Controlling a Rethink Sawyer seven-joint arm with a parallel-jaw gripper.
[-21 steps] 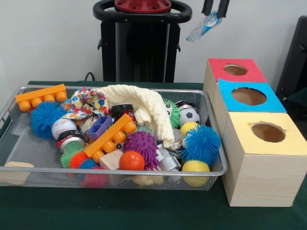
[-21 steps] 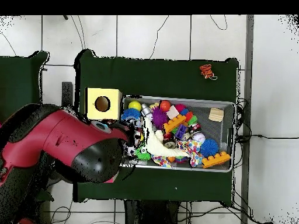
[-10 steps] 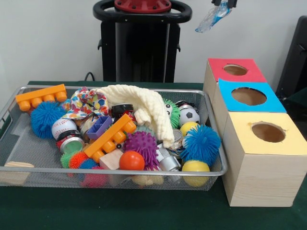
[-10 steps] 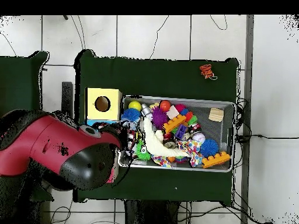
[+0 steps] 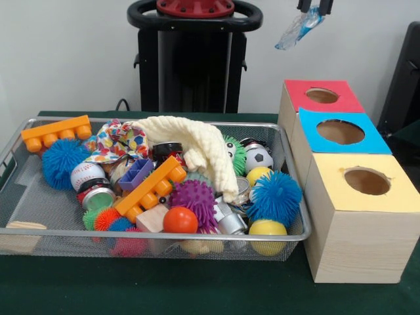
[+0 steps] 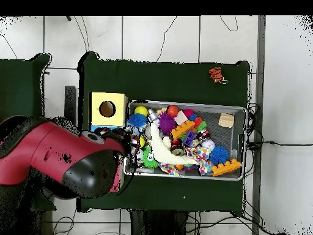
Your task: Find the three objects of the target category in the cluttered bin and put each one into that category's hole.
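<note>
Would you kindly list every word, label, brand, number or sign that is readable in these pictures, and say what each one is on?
No text can be read in either view.
The round tins in the wire bin: nothing legible on their lids.
The baseball shows only stitching.
The red box, blue box and yellow box carry no lettering, only coloured tops with holes.
</note>
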